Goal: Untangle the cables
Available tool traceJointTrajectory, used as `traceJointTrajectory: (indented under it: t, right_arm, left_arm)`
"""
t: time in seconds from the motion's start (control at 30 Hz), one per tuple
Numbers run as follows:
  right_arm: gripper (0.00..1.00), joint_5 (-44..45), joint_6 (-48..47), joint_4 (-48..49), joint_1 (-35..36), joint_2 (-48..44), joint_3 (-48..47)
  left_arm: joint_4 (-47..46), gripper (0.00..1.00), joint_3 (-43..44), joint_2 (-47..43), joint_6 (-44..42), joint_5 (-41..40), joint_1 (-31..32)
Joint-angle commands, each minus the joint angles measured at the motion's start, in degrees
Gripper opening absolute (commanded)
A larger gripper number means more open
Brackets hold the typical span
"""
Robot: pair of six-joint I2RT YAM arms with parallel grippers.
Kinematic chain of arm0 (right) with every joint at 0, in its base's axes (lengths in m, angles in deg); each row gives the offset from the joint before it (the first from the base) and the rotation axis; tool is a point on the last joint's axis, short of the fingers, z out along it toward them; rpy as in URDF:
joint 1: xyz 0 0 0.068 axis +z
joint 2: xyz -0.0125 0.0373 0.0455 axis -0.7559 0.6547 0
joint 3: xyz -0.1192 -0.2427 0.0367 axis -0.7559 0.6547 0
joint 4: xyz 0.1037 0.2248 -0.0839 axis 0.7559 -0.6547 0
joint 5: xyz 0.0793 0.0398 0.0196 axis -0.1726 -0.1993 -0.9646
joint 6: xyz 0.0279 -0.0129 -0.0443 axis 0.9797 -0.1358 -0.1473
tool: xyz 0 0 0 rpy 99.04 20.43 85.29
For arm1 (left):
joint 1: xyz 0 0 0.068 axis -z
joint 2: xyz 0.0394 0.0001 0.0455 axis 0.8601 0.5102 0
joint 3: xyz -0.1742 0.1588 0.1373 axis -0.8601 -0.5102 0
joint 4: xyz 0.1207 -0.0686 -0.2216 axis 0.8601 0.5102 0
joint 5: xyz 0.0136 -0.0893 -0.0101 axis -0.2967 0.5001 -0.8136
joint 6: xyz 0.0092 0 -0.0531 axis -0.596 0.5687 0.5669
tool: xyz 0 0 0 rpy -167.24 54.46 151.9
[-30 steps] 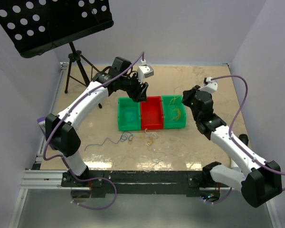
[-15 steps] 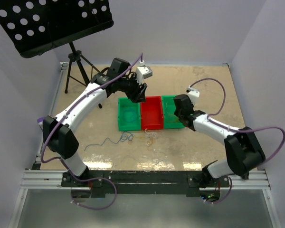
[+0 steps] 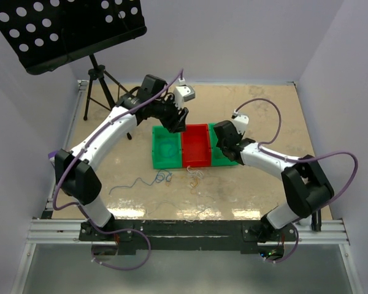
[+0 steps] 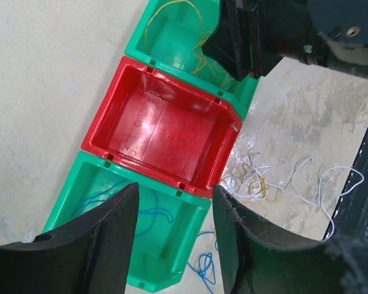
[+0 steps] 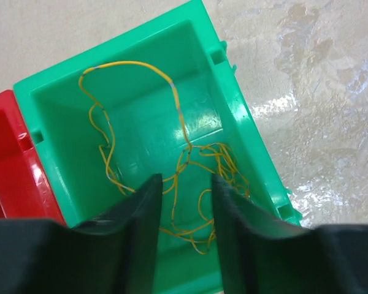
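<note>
Right tool just swung down over green bin, fingers now spread, empty. Yellow cable lies loose inside, centre frame. Left tool spread, empty. White cable still on surface, right of frame. I judge yellow sorted, white left to do.

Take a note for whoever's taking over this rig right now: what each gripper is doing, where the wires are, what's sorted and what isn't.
Grippers: left gripper open and empty, above the edge where the red bin meets the left green bin. The right gripper is open above the right green bin.
Done: yellow wire lies in the right green bin; a blue wire lies in the left green bin.
Left: red bin empty; a white-and-gold tangle and a loose blue wire lie on the table beside the bins.
</note>
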State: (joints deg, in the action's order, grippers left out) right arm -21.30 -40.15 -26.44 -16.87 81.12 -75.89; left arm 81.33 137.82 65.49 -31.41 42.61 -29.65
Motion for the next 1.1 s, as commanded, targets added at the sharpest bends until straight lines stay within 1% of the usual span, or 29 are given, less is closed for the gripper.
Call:
traceJointTrajectory:
  t: [0.0,0.17,0.33,0.43,0.5,0.6,0.7,0.83,0.87,0.97,1.07]
  right_arm:
    - [0.49,-0.4,1.1,-2.5,0.6,-4.9,-3.4]
    - [0.59,-4.7,0.8,-3.9,1.2,-13.0,-2.6]
    - [0.64,-8.5,1.5,-7.5,3.8,-22.1,-0.6]
    - [0.64,-12.7,2.7,-8.2,7.0,-27.7,3.2]
    - [0.65,-16.4,3.1,-7.5,9.9,-30.9,7.5]
    - [0.67,-22.2,3.2,-4.8,15.7,-32.3,13.2]
    - [0.68,-23.6,4.8,-3.2,22.7,-29.4,15.0]
    - [0.68,-21.7,6.1,-3.2,30.4,-21.0,13.3]
    - [0.67,-21.4,6.3,-3.5,31.3,-18.9,12.6]
    - [0.63,-18.9,7.3,-5.1,35.2,-11.9,10.2]
    - [0.56,-16.8,8.5,-7.4,37.5,-7.8,7.9]
  left_arm:
    - [2.9,0.57,2.5,-1.4,-3.0,1.4,-1.8]
    - [8.6,0.57,2.4,-1.7,-9.3,4.4,-2.9]
    - [11.6,0.57,-4.2,-4.6,-16.0,5.6,-3.7]
    - [11.9,0.57,-8.2,-6.4,-18.0,6.2,-3.7]
    - [11.8,0.57,-9.7,-7.2,-18.4,6.1,-3.7]
    - [11.4,0.57,-10.5,-7.7,-18.7,6.4,-4.0]
    - [11.2,0.56,-9.8,-7.4,-18.2,6.8,-4.1]
    - [10.0,0.56,-8.3,-6.8,-16.3,5.9,-4.7]
    - [9.7,0.56,-8.3,-6.8,-16.0,5.8,-4.9]
    - [9.5,0.56,-8.3,-6.7,-15.8,5.8,-5.4]
    - [9.5,0.57,-8.5,-7.0,-15.8,5.9,-5.9]
